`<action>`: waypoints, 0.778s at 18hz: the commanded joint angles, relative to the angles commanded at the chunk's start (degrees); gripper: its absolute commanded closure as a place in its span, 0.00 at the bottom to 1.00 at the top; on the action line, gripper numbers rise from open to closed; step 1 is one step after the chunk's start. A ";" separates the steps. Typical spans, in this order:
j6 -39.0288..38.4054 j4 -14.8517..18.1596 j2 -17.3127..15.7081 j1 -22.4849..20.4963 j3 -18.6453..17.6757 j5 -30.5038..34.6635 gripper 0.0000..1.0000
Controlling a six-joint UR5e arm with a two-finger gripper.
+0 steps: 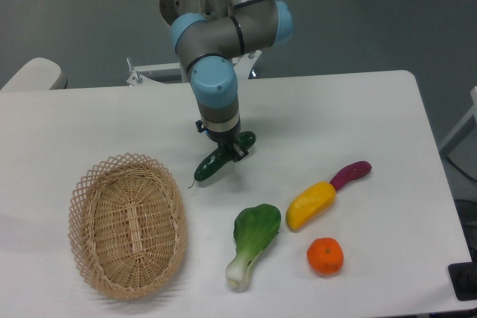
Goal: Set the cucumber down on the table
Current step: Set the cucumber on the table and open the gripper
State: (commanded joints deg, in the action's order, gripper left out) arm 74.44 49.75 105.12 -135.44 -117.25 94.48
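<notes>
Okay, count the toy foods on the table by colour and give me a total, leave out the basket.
Green: 2, the cucumber in the gripper and the bok choy
Yellow: 1, the yellow vegetable
Purple: 1, the eggplant
Orange: 1, the orange
Total: 5

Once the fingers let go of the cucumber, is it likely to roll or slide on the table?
The cucumber looks rounded and elongated, so it may roll sideways a little on the smooth white table. Its glossy skin suggests it is slippery in the gripper. It keeps its shape while gripped, so it is probably stiff.
</notes>
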 joint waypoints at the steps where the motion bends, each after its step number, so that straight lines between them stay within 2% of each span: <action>1: 0.00 0.00 0.00 0.09 0.09 0.00 0.76; 2: -0.17 0.00 0.00 0.17 0.17 0.00 0.71; 5: -0.44 0.00 0.00 0.18 0.61 0.09 0.28; 6: -0.44 0.00 0.00 0.18 0.96 0.09 0.17; 7: -0.44 0.00 0.00 0.18 1.40 0.09 0.11; 9: -0.53 0.17 -0.09 0.18 2.19 0.18 0.00; 14: -0.62 1.14 -0.88 0.26 7.11 -0.17 0.00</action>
State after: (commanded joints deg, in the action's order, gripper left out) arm 73.83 50.89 104.24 -135.18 -110.14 94.31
